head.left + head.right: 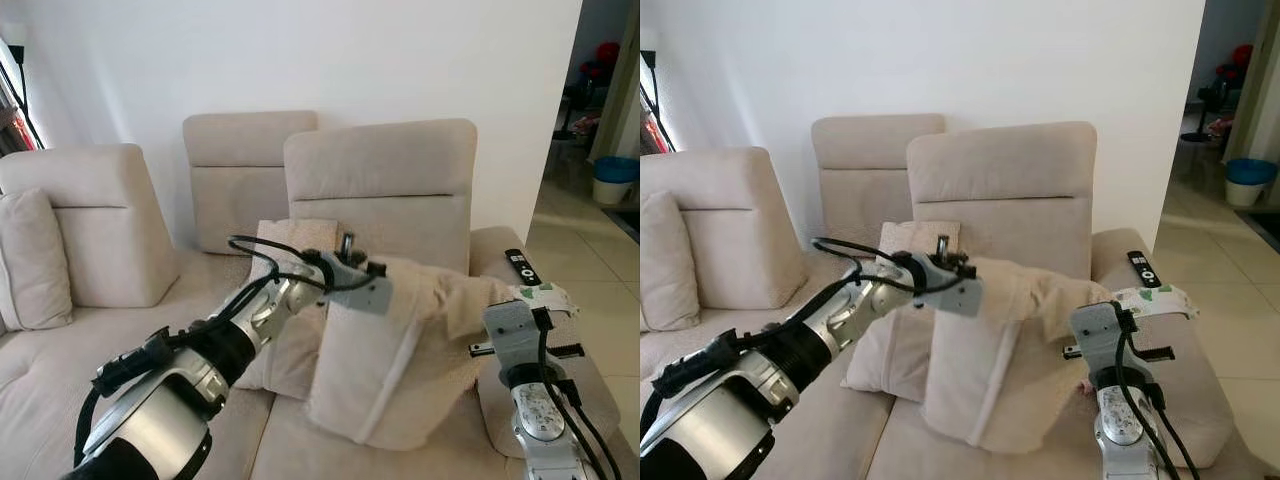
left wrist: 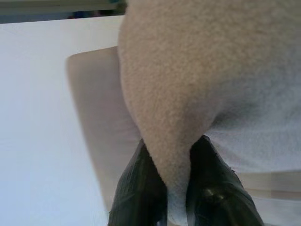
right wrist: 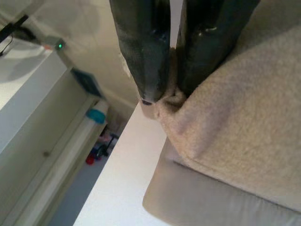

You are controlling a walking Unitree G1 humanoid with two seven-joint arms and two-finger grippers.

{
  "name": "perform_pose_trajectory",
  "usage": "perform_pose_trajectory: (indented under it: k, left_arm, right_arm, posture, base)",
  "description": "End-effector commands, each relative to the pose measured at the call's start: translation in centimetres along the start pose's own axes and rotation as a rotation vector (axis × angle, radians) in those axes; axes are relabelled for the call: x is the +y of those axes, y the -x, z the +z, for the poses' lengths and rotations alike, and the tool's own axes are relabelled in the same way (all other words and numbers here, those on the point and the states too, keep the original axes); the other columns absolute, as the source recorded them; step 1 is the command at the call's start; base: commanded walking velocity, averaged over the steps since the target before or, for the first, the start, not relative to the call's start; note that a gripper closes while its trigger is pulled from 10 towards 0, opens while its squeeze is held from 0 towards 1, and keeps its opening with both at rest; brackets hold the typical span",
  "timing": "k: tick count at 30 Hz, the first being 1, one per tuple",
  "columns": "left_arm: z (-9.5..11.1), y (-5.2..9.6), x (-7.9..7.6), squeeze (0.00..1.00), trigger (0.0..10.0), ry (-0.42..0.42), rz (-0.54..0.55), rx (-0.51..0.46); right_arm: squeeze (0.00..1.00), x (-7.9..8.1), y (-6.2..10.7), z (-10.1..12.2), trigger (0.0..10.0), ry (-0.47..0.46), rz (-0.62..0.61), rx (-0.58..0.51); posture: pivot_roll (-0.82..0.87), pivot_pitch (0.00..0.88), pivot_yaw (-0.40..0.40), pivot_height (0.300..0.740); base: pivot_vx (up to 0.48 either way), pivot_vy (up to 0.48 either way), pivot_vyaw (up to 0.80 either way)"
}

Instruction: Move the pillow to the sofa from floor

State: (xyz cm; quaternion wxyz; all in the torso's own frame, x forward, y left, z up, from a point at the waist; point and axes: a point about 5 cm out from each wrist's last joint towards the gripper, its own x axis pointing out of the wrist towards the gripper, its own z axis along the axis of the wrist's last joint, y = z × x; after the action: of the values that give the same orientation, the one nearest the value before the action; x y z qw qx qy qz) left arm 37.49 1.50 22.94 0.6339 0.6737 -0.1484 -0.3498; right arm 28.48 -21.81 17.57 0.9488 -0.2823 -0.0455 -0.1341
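So from the head views, we've got the big beige fleecy pillow up off the floor and hanging over the seat of the cream fabric sofa — its lower edge looks like it's touching or just about touching the seat cushion, right beside a second, smaller beige cushion leaning on the backrest. Our left gripper has one top corner and our right gripper has the other, so the pillow sags between them. A black remote control lies on the armrest, near the right arm.

Left wrist view: the black fingers are pressed together on a fold of pillow fabric, solid pinch.

Right wrist view: same deal — fingers clamped on the pillow's corner.

We'd say we're most of the way there. The lift and carry look done; what's left is settling it on the seat and letting go with both grippers.
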Motion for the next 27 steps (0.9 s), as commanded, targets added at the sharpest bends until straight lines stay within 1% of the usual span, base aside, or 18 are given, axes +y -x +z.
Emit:
perform_pose_trajectory:
  k: [1, 6, 7, 8, 11, 14, 17, 19, 23, 25, 27]
  left_arm:
    - [0.7, 0.1, 0.8, 0.00, 10.0, -0.014, 0.012, -0.038]
    - [0.8, -0.1, 1.7, 0.00, 10.0, -0.041, 0.008, -0.027]
    - [0.8, -0.1, 1.7, 0.00, 10.0, -0.041, 0.008, -0.027]
    - [1.0, -0.3, 2.0, 0.00, 10.0, -0.047, 0.014, -0.030]
    - [1.3, -0.5, 2.0, 0.00, 10.0, -0.052, 0.002, -0.038]
    - [1.5, -0.7, 2.0, 0.00, 10.0, -0.053, -0.010, -0.046]
    - [1.9, -1.0, 1.9, 0.00, 10.0, -0.071, -0.004, -0.045]
    - [2.7, -1.4, 1.9, 0.00, 10.0, -0.068, 0.004, -0.070]
    - [3.4, -1.7, 1.9, 0.00, 10.0, -0.074, 0.017, -0.096]
    - [4.3, -2.1, 1.9, 0.00, 10.0, -0.081, 0.026, -0.121]
    - [4.7, -2.3, 1.9, 0.00, 10.0, -0.079, 0.030, -0.135]
  right_arm:
    - [0.00, 0.1, -0.3, 1.7, 10.0, -0.038, 0.011, -0.054]
    - [0.00, -1.0, -1.0, 2.4, 10.0, -0.066, -0.012, -0.056]
    - [0.00, -1.0, -1.0, 2.4, 10.0, -0.066, -0.012, -0.056]
    - [0.00, -1.5, -1.2, 2.4, 10.0, -0.069, -0.025, -0.046]
    - [0.00, -1.8, -1.4, 2.3, 10.0, -0.076, -0.036, -0.024]
    - [0.00, -1.8, -1.4, 2.2, 10.0, -0.082, -0.040, -0.004]
    - [0.00, -1.7, -1.3, 2.0, 10.0, -0.078, -0.043, 0.015]
    - [0.00, -1.7, -1.1, 1.4, 10.0, -0.074, -0.054, 0.051]
    - [0.00, -1.7, -1.0, 1.1, 10.0, -0.067, -0.066, 0.072]
    - [0.00, -1.7, -0.8, 0.8, 10.0, -0.059, -0.069, 0.091]
    - [0.00, -1.7, -0.8, 0.6, 10.0, -0.059, -0.069, 0.099]
  posture:
    - [-0.06, 0.000, 0.145, 0.740]
    - [-0.06, 0.000, 0.147, 0.740]
    - [-0.06, 0.000, 0.147, 0.740]
    - [-0.06, 0.000, 0.148, 0.740]
    - [-0.06, 0.000, 0.149, 0.740]
    - [-0.06, 0.000, 0.151, 0.740]
    - [-0.06, 0.000, 0.153, 0.740]
    - [-0.06, 0.000, 0.155, 0.740]
    - [-0.06, 0.000, 0.160, 0.740]
    - [-0.07, 0.000, 0.167, 0.740]
    - [-0.07, 0.000, 0.167, 0.740]
  base:
    - [0.000, 0.000, 0.00]
    - [0.000, 0.000, 0.00]
    - [0.000, 0.000, 0.00]
    - [0.000, 0.000, 0.00]
    - [0.000, 0.000, 0.00]
    - [0.000, 0.000, 0.00]
    - [0.000, 0.000, 0.00]
    - [0.000, 0.000, 0.00]
    - [0.000, 0.000, 0.00]
    - [0.000, 0.000, 0.00]
    - [0.000, 0.000, 0.00]
